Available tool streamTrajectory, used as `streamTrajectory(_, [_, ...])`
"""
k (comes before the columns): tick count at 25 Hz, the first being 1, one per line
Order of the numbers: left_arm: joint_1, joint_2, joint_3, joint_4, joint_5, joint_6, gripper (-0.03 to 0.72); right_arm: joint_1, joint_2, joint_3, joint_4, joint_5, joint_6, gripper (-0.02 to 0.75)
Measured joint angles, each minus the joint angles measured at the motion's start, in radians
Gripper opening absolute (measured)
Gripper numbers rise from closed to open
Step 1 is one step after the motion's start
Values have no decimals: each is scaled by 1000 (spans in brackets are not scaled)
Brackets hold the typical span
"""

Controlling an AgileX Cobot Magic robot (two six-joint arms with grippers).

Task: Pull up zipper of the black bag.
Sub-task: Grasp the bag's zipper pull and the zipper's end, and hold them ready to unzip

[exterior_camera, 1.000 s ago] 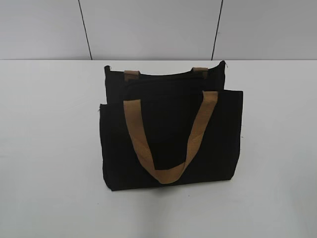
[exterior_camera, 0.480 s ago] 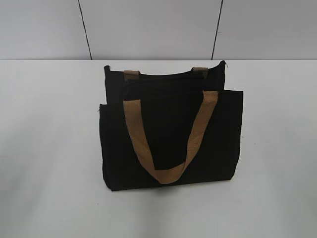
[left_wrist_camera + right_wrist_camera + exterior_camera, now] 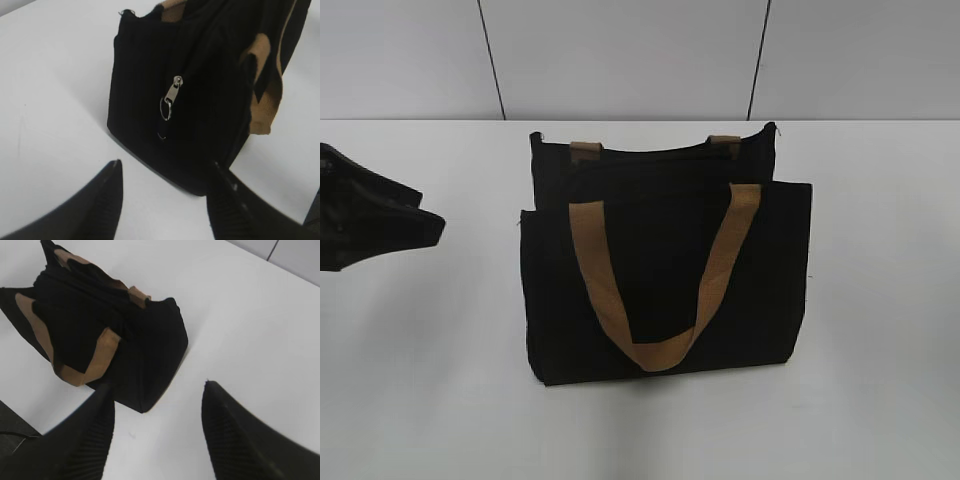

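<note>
The black bag (image 3: 660, 270) stands upright mid-table with tan handles, one (image 3: 655, 270) hanging down its front. In the left wrist view the bag's end (image 3: 150, 110) faces me, with the zipper line and its silvery ring pull (image 3: 170, 97) hanging on it. My left gripper (image 3: 165, 167) is open and empty, just short of the bag's lower end; it shows in the exterior view (image 3: 420, 228) left of the bag. My right gripper (image 3: 157, 390) is open and empty, above the table beside the bag's other end (image 3: 150, 365). It is out of the exterior view.
The white table (image 3: 880, 300) stretches around the bag on all sides. A grey panelled wall (image 3: 620, 60) runs behind the table's far edge. A dark edge (image 3: 12, 427) shows at the lower left of the right wrist view.
My left gripper has come into the exterior view from the left edge, toward the bag. The bag has not moved.
</note>
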Motion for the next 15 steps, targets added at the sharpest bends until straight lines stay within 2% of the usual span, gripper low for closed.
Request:
streamTrajectory(3, [0,132,-17,-77,0,161,391,0,53,-44,35,3,-31,435])
streamTrajectory(9, [0,351,-20,-278,65,600,390,0,104,-63,68,3,-59,435])
streamTrajectory(15, [0,491,-23,-419,136,844,390,0,114,-64,69,2,-63,435])
